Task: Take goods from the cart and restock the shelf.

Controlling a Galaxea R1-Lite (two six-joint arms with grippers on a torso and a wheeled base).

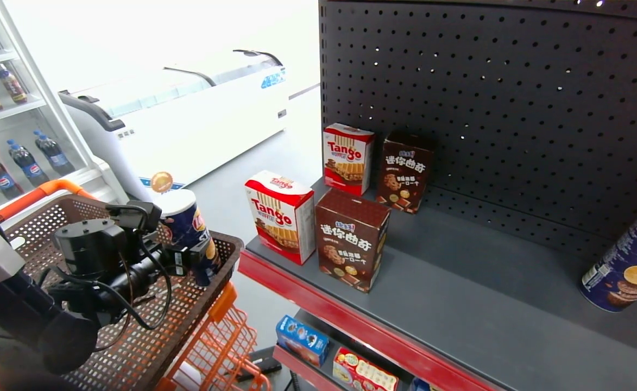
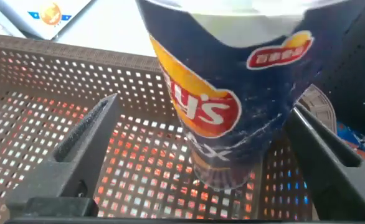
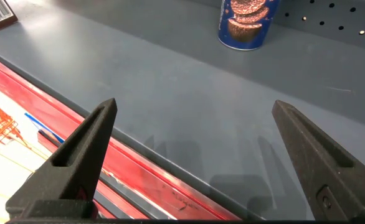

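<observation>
Here the left gripper hangs to the left of the grey shelf board. Its black fingers are spread wide on either side of a dark blue cylindrical crisp can with a pale lid. A gap shows between one finger and the can, and contact on the other side cannot be judged. The can stands nearly upright inside the brown plastic mesh cart basket. Whether its base rests on the mesh is unclear. This basket sits just off the shelf board's left end, with an orange wire basket under it.

The right gripper hovers above the shelf board, close to its red front edge, with its fingers wide apart and nothing between them.

At the shelf board's left end stand four boxes in two rows. A red-and-white wafer box and a brown biscuit box stand by the front edge. A second wafer box and a second brown biscuit box stand behind them near the black pegboard back. Towards the shelf board's right end, well apart from the boxes, stands a second dark blue crisp can. Below the shelf board lie a small blue packet and a red-and-yellow packet.
</observation>
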